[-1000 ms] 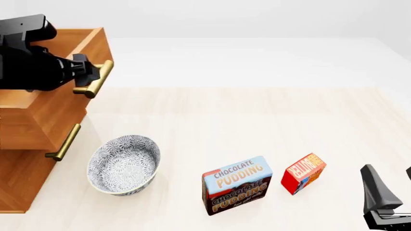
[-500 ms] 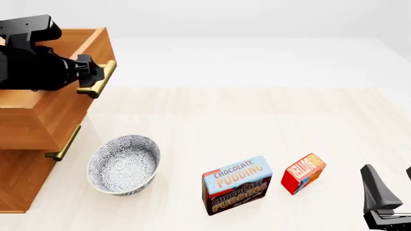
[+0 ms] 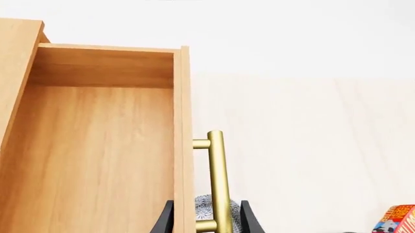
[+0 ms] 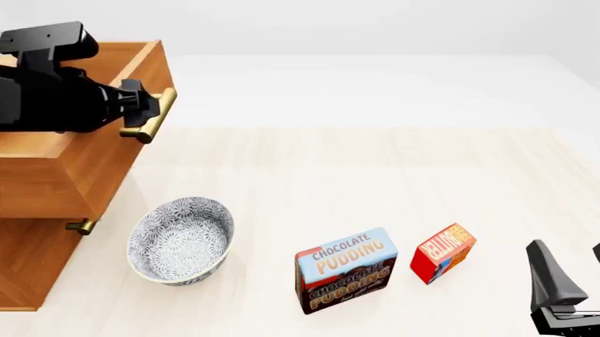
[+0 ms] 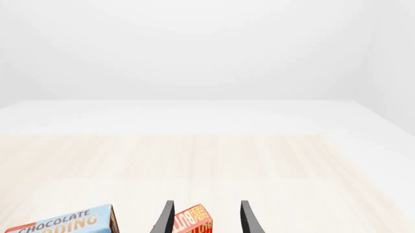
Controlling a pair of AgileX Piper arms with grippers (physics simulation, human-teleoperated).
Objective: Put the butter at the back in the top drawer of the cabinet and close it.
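Altogether one butter [image 4: 442,262], one pudding box [image 4: 346,270], one bowl [image 4: 180,240].

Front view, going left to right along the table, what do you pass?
cabinet → bowl → Chocolate Pudding box → butter → right tool

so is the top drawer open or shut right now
Open. The top drawer juts out past the cabinet front, its bare inside showing in the left wrist view, with the left gripper on its handle.
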